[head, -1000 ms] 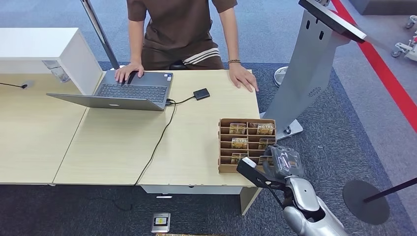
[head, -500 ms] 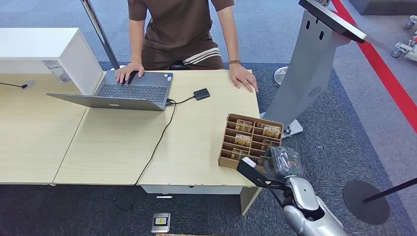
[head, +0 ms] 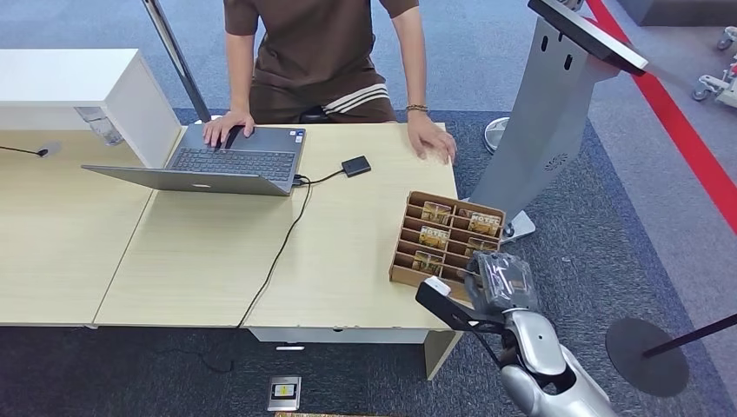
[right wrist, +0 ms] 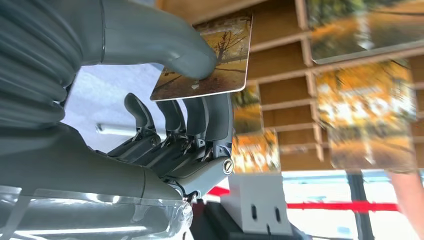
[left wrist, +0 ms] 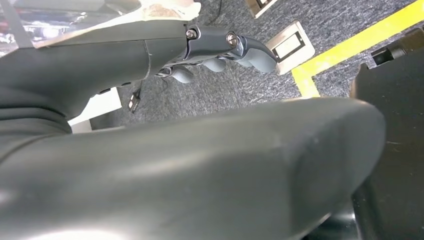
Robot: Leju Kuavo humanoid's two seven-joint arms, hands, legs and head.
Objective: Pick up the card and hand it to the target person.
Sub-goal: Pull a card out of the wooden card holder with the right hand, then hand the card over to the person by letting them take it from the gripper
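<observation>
My right hand [head: 500, 282] hovers at the table's near right corner, over the near end of a brown wooden card box [head: 401, 248]. In the right wrist view that hand [right wrist: 125, 150] pinches one card [right wrist: 220, 60], printed with an autumn picture, between thumb and fingers, lifted clear of the box's slots [right wrist: 285, 75]. More cards [head: 434, 236] stand in the box, which lies skewed on the table. The person [head: 317, 52] in a brown shirt stands at the far side, one hand [head: 432, 139] flat on the table. My left hand [left wrist: 220, 47] hangs over the carpet, holding nothing.
An open laptop [head: 222, 161] with a cable and a small black adapter [head: 355, 166] lies at the back of the light wooden table [head: 200, 252]. A grey kiosk stand [head: 547, 122] rises right of the table. A round black post base [head: 647, 356] sits on the carpet.
The card box has swung askew and slid away from the table's front edge. My right hand has risen slightly with the card.
</observation>
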